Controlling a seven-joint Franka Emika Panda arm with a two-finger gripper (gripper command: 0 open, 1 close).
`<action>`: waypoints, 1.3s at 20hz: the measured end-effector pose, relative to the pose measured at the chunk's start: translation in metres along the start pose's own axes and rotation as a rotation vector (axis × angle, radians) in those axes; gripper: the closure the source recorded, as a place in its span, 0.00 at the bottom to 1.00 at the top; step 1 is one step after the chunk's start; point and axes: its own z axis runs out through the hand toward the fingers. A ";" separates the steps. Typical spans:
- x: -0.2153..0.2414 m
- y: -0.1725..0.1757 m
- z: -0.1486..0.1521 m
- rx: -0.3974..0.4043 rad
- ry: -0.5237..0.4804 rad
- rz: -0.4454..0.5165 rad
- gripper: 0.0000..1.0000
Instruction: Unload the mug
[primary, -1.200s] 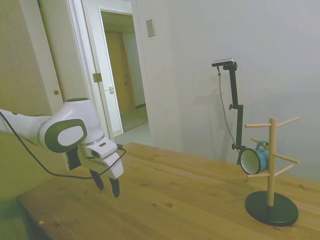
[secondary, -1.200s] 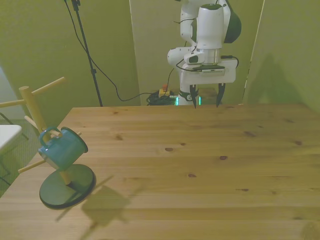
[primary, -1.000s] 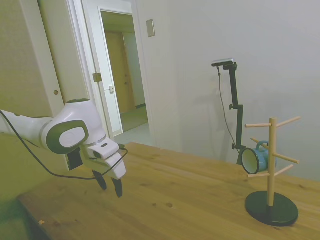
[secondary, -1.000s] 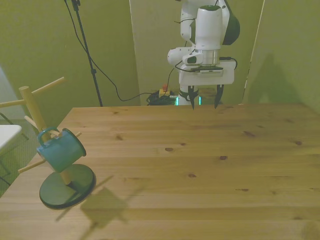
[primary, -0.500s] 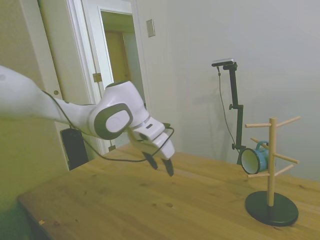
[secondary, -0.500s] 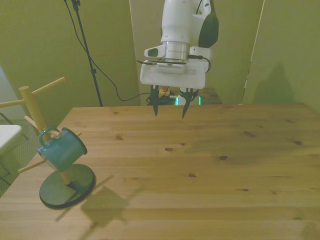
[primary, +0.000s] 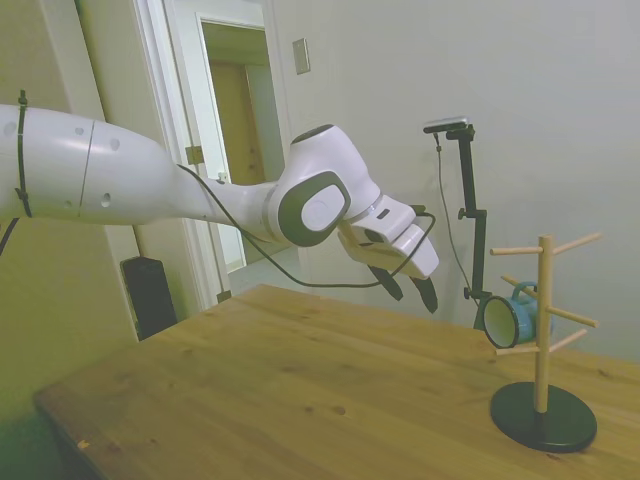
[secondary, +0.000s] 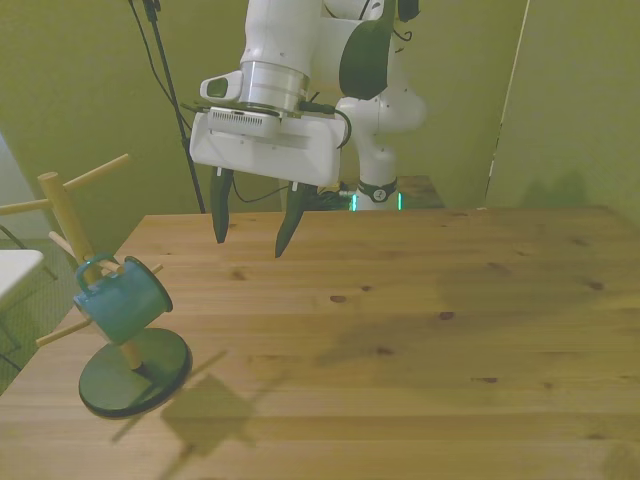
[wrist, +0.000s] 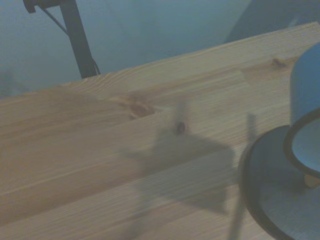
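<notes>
While the table (secondary: 420, 330) carries a peg stand (primary: 543, 330) near its corner at the front view's left, the gripper (secondary: 250, 230) hangs above, jaws apart, empty. Mug (secondary: 122, 297) hooked by handle on 1 peg, tipped sideways, mouth toward gripper.

Side, front, close wrist — shared table (primary: 300, 390)

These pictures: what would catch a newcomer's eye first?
Probably the white arm's gripper, hanging open in the air above the wooden table. Next, the teal-blue mug hanging tilted by its handle on a peg of the wooden mug tree, at the front view's left, apart from the gripper.
</notes>
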 end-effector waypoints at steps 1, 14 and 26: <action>-0.001 -0.001 0.005 0.001 0.004 0.007 0.00; 0.048 -0.004 0.066 0.019 0.156 0.157 0.00; 0.079 -0.002 0.109 0.007 0.297 0.224 1.00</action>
